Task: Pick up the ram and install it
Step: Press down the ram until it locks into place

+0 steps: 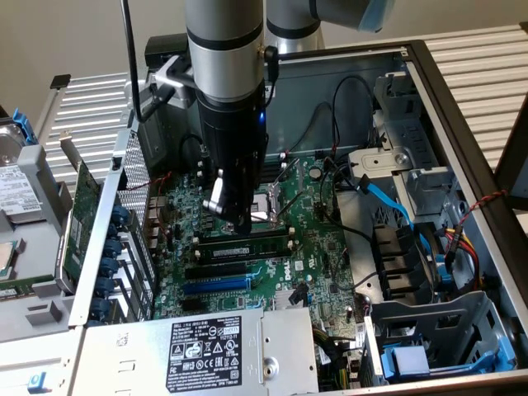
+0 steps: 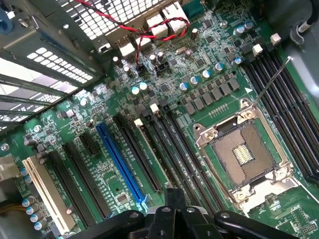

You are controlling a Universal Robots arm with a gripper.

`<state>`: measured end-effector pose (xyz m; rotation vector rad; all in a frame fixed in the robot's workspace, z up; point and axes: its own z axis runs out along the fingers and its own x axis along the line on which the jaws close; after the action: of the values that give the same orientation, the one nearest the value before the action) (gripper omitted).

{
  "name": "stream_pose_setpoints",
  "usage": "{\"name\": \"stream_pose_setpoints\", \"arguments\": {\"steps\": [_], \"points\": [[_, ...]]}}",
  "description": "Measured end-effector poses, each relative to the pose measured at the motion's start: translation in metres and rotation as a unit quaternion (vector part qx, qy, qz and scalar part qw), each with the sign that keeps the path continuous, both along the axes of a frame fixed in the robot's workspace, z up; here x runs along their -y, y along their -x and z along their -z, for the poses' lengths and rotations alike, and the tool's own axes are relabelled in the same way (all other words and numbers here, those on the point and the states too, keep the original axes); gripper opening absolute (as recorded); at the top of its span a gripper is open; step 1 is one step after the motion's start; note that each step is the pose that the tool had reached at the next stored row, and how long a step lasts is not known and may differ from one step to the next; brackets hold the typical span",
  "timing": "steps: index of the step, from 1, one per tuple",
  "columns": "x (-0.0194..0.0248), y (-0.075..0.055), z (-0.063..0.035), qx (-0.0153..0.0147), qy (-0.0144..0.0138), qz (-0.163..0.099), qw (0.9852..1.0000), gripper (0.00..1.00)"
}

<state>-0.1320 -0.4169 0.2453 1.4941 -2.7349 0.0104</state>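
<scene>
The gripper (image 1: 235,219) hangs low over the motherboard (image 1: 322,247), pointing straight down. I cannot tell whether it is wide or narrow, and nothing shows held in it. Directly under its tip is the ram (image 1: 247,246), a green stick set on edge along the memory slots (image 1: 239,257). I cannot tell whether the gripper touches it. Just behind the gripper is the open CPU socket (image 1: 271,208). Past the ram, on the side away from the socket, 1 blue slot (image 1: 216,285) runs parallel to it. Farther out that way is the power supply (image 1: 210,351) with its black label. Well off to the exterior view's right, a blue cable (image 1: 388,202) crosses the case.
</scene>
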Motion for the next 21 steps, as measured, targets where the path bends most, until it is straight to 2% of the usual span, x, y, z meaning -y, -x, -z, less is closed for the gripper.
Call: {"name": "stream_pose_setpoints", "arguments": {"steps": [6, 11, 17, 21], "points": [[-0.0001, -0.0001, 0.0002, 0.0011, 0.0006, 0.034, 0.9994, 0.11], [-0.0001, 0.0, 0.0002, 0.0048, 0.001, 0.06, 0.9982, 0.11], [-0.0001, 0.0, 0.0003, 0.0109, 0.0012, 0.091, 0.9958, 0.11], [0.0, 0.0, 0.0003, 0.0117, 0.0017, 0.115, 0.9933, 0.11]]}}
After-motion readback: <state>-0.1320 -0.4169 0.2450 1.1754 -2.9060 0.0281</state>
